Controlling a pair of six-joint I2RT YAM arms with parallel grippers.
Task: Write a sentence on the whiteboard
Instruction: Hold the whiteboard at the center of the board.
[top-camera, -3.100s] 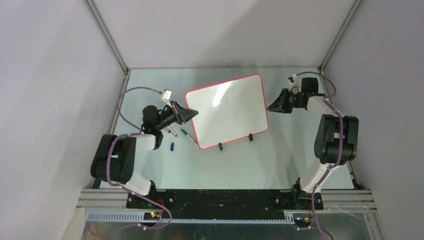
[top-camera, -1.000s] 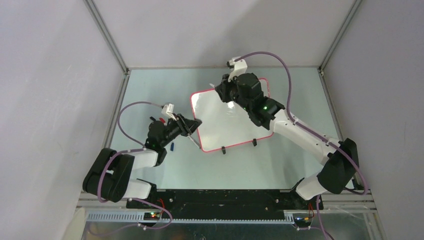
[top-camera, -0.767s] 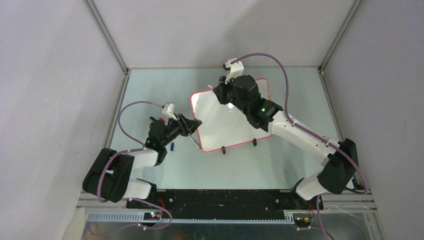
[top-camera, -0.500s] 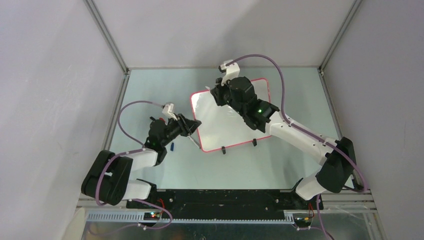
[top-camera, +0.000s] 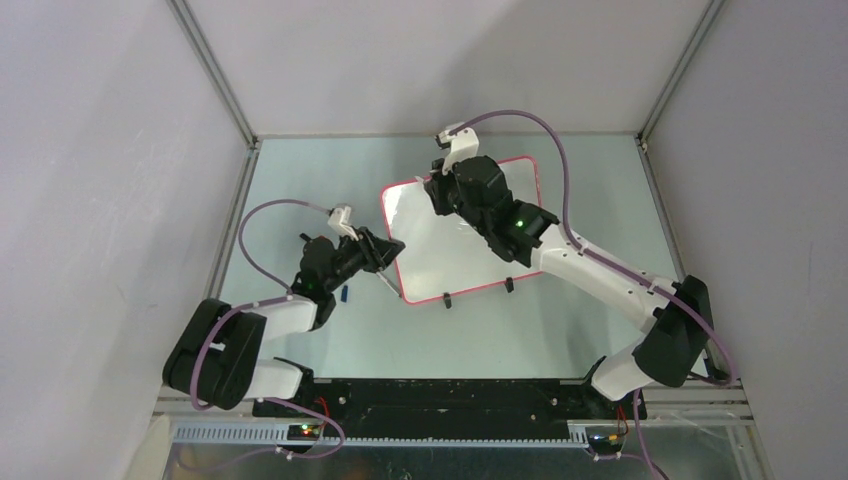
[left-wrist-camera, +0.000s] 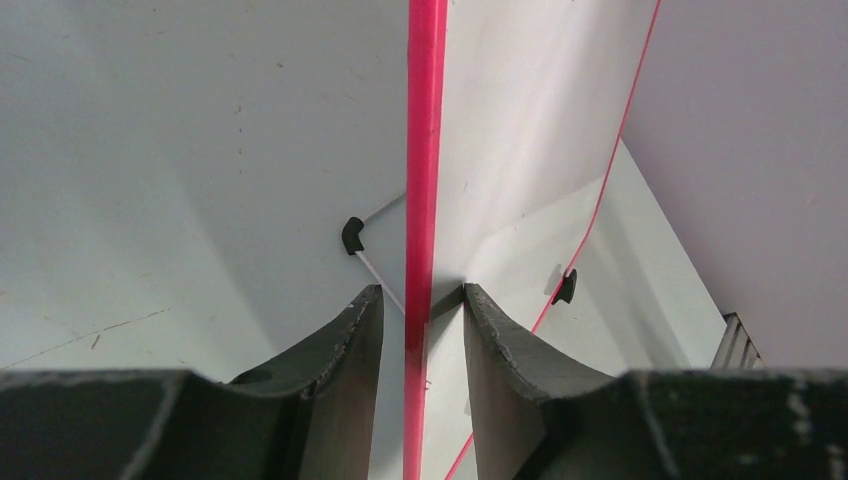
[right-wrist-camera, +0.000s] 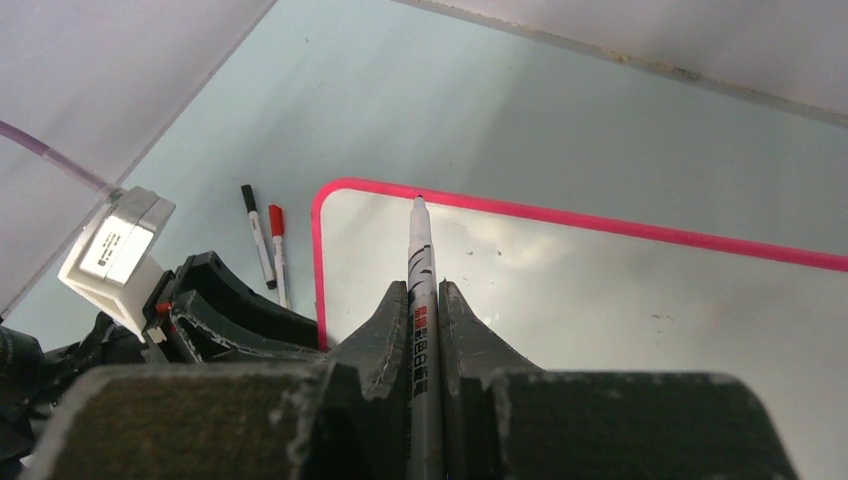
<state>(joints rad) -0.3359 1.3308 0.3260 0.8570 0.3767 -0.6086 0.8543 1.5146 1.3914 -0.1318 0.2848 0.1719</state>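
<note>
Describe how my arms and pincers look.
The left arm and right arm: white links, black joints. A purple cable loops along each to a white wrist block. A green light glows on the right. The left pincer and right pincer: black, curved, rough fingers.

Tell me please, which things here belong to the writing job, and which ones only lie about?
In use: whiteboard; white marker gripped in the right pincer; left pincer astride the whiteboard's red frame.
Lying about: black-capped marker; red-capped marker; small blue cap.
</note>
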